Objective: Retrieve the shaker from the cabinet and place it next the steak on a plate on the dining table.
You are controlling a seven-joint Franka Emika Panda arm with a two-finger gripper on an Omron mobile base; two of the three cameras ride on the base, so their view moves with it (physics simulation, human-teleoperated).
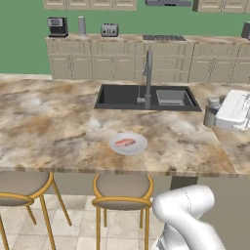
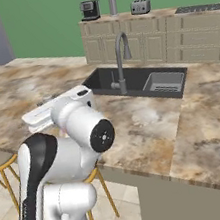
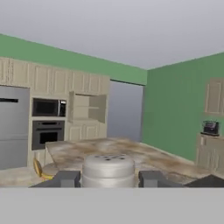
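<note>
The shaker's (image 3: 108,168) perforated grey cap sat nearest the hand camera, between the two dark fingertips (image 3: 66,178). The gripper (image 3: 108,180) was clenched on the shaker, one finger on each side of its body. In the left base view the shaker (image 1: 212,111) showed grey against the white hand, held just above the far right part of the dining table (image 1: 44,122), right of the black sink (image 1: 146,97) and its tall faucet (image 1: 148,78).

Outward from there, the plate (image 1: 128,143) lay well apart to the left, nearer the table's front edge, with the steak (image 1: 125,142) near its middle. Far off in the hand view stood the cabinet (image 3: 87,108) with its door open.

The carry looked far from finished. Done well, it would mean keeping the shaker upright, travelling left and nearer over the stone, lowering onto bare table or the plate's rim just beside the steak, and unclenching only once the base rested flat.
</note>
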